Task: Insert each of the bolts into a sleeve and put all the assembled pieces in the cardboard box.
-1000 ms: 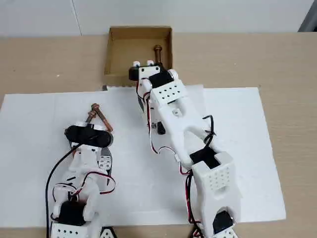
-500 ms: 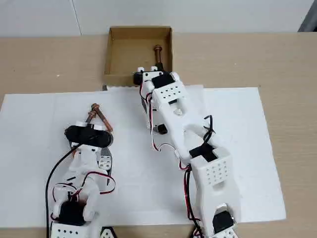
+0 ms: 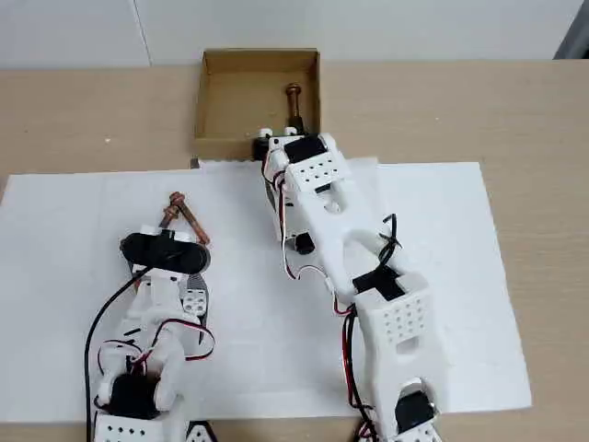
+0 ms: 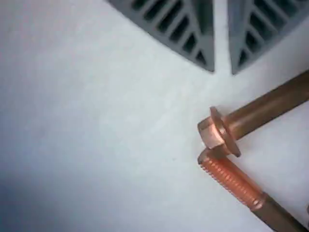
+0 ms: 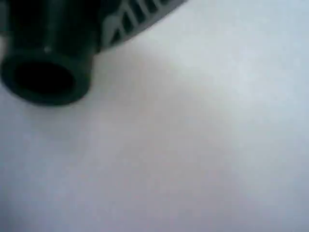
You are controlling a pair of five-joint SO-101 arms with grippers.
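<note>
Two copper bolts (image 3: 184, 214) lie crossed on the white paper just ahead of my left gripper (image 4: 222, 65). One bolt's flanged head (image 4: 218, 136) rests against the other's threaded end (image 4: 231, 179). The grey fingers (image 4: 186, 26) are nearly together with nothing between them. My right gripper (image 3: 275, 175) hangs over the paper's far edge, just short of the cardboard box (image 3: 216, 92). A black sleeve (image 5: 46, 72) sits at its grey finger (image 5: 133, 19), open end toward the camera, and looks held. One bolt (image 3: 294, 99) lies inside the box by its right wall.
The white paper (image 3: 83, 230) covers most of the wooden table (image 3: 479, 110). The box stands on bare wood beyond the paper's far edge. The right arm's body spans the middle of the paper.
The right arm's wrist has shifted a little to the right and back from the box. The left arm and the two bolts have not moved.
</note>
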